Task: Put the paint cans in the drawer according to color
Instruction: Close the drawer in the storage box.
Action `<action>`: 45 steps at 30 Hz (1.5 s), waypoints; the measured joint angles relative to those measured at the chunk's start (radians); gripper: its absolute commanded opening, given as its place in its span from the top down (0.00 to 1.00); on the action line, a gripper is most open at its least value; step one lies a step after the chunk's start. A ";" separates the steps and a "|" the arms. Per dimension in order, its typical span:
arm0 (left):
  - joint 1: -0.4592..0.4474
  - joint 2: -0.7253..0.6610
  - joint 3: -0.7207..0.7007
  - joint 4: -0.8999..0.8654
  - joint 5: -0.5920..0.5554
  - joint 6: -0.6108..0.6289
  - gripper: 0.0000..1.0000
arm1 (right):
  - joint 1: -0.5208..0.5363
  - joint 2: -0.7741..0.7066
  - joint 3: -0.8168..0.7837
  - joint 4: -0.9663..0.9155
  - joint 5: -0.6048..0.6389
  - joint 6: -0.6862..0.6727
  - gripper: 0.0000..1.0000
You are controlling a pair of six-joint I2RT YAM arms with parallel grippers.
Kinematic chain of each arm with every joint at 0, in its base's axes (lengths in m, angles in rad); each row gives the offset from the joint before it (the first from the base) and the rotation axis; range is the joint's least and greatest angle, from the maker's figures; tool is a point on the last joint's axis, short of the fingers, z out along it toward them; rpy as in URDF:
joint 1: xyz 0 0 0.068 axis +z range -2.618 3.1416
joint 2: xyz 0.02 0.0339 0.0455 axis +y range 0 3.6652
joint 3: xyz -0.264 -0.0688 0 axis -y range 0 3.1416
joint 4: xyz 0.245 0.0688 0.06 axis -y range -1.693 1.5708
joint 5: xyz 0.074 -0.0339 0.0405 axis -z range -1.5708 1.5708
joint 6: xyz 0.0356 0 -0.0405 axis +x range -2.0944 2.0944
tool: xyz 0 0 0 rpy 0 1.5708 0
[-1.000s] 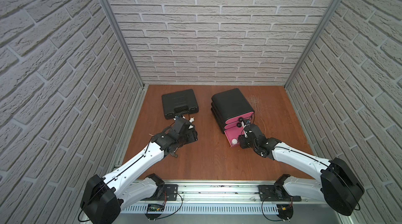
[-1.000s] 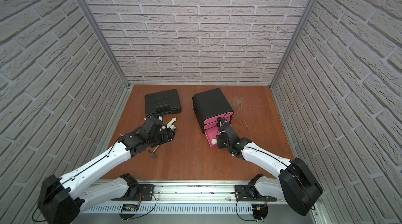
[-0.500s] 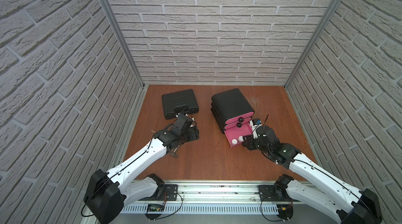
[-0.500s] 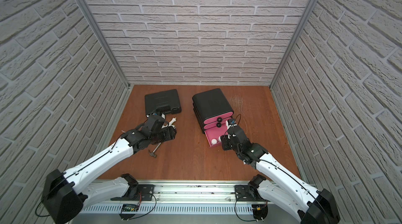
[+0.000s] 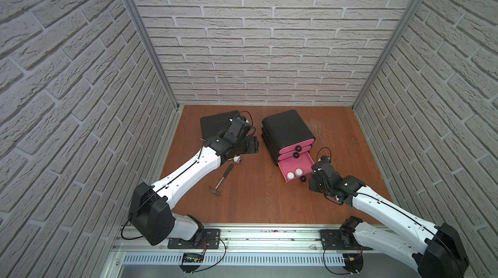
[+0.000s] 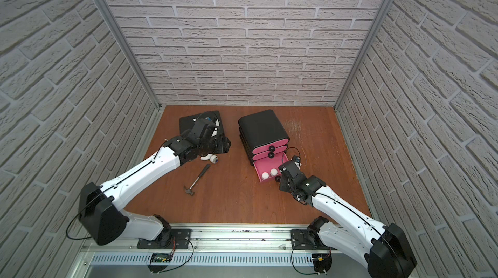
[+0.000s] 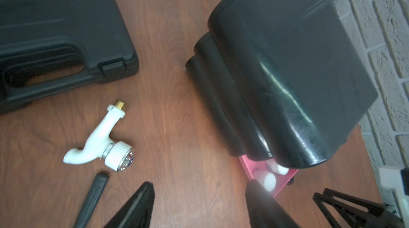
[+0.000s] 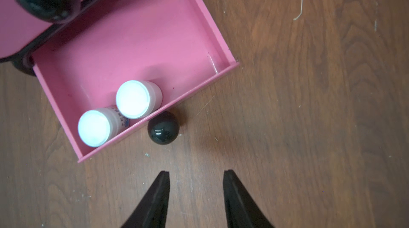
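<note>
- The bottom drawer (image 8: 137, 39) of the black chest (image 5: 288, 131) stands pulled out. Two white-topped paint cans (image 8: 132, 99) sit upright inside, touching each other and right against its front wall.
- The right gripper (image 8: 196, 171) hovers just in front of the drawer's black knob (image 8: 163, 127), jaws partly apart and holding nothing. If it shoves the drawer shut with a jolt, those light cans could topple or roll.
- The knob lines up nearer one finger than the middle of the gap. A pinch from there may slip off the glossy ball, or push the drawer askew so it binds in the chest.
- The chest looks light to me, so a hard push could slide the whole thing back instead of closing the drawer.
- The left gripper (image 7: 199, 183) hangs over bare table between the tool case (image 7: 55, 27) and the chest, jaws wide apart and empty. The white pipe fitting (image 7: 99, 140) and the hammer (image 5: 222, 179) lie close by, and a low sweep could knock either one.
- I see no orange-yellow or green cans anywhere. They may be in the shut drawers or hidden under an arm, I cannot tell. If any remain, dropping one in with the whites would spoil the sorting.
</note>
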 measured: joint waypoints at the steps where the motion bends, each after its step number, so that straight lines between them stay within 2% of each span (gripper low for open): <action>1: 0.000 0.023 0.037 0.000 0.005 0.008 0.33 | -0.010 0.008 -0.006 0.010 -0.002 0.015 0.57; 10: -0.035 0.261 0.375 -0.018 0.030 0.076 0.40 | -0.136 0.081 -0.068 0.166 -0.084 0.129 0.58; 15: -0.068 0.386 0.493 -0.028 0.037 0.089 0.41 | -0.201 0.080 -0.127 0.219 -0.139 0.166 0.58; 22: -0.109 0.540 0.636 -0.076 0.048 0.114 0.47 | -0.230 0.080 -0.132 0.274 -0.190 0.179 0.60; 31: -0.136 0.574 0.685 -0.111 0.050 0.141 0.56 | -0.248 0.091 -0.156 0.348 -0.236 0.187 0.61; 45: -0.136 0.570 0.672 -0.100 0.051 0.148 0.58 | -0.263 0.238 -0.148 0.526 -0.291 0.209 0.63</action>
